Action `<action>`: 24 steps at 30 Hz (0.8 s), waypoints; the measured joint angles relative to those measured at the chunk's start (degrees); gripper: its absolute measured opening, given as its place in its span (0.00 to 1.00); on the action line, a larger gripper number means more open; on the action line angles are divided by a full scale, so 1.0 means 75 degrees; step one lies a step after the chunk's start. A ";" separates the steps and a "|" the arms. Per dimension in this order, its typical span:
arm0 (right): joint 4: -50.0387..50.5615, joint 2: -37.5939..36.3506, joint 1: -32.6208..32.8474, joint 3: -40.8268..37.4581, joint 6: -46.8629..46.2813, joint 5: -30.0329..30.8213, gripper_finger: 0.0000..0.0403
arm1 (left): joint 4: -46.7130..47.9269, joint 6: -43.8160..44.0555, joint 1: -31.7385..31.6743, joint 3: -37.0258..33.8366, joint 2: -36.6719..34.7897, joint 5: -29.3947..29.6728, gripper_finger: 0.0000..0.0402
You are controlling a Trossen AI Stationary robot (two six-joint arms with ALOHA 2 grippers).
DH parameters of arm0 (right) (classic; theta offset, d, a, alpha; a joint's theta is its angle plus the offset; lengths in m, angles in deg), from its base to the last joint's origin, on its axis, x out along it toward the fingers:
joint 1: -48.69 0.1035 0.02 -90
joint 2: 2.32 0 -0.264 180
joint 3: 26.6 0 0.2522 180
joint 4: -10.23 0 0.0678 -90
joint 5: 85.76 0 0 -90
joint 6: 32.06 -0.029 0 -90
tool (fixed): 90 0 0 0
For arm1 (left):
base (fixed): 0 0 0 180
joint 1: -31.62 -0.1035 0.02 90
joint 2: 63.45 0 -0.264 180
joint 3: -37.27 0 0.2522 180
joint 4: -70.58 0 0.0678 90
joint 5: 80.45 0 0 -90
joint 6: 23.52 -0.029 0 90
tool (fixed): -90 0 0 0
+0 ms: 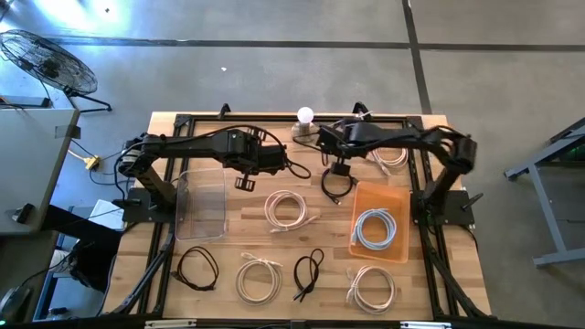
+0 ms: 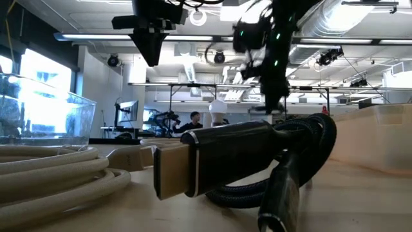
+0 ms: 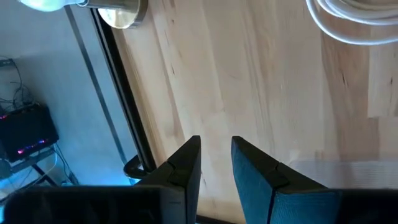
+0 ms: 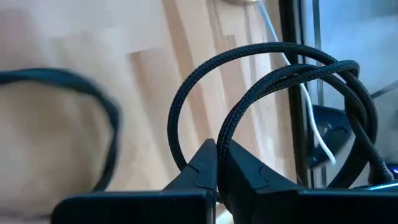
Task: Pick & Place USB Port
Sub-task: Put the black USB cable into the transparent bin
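Note:
My right gripper (image 1: 340,170) is at the far middle of the table, shut on a coiled black braided cable (image 1: 336,186). The cable's loops show past the fingers in the right wrist view (image 4: 267,74). My left gripper (image 1: 244,183) hangs over bare wood to the left of it, beside the clear bin. It is empty, with a narrow gap between its fingers (image 3: 216,146). In the low view it points down, well above the table (image 2: 151,51). My right gripper pinches a strand of the black cable's coil (image 4: 229,127) between its two fingers, which come from above and point down. The loops spread out beyond the fingertips. I cannot tell whether the coil's lower part rests on the table.
A clear bin (image 1: 203,206) stands at the left. An orange tray (image 1: 402,196) at the right holds a light blue cable. White coils (image 1: 288,208) (image 1: 259,279) (image 1: 372,286) and black cables (image 1: 196,268) (image 1: 309,270) lie on the wood. A lamp bulb (image 1: 304,116) stands at the far edge.

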 joint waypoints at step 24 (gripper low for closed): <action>0.1645 -0.4430 0.5589 0.0006 -0.3013 -0.1099 0.01 | -0.2078 -0.2954 0.1298 0.0000 0.0000 -0.1365 0.22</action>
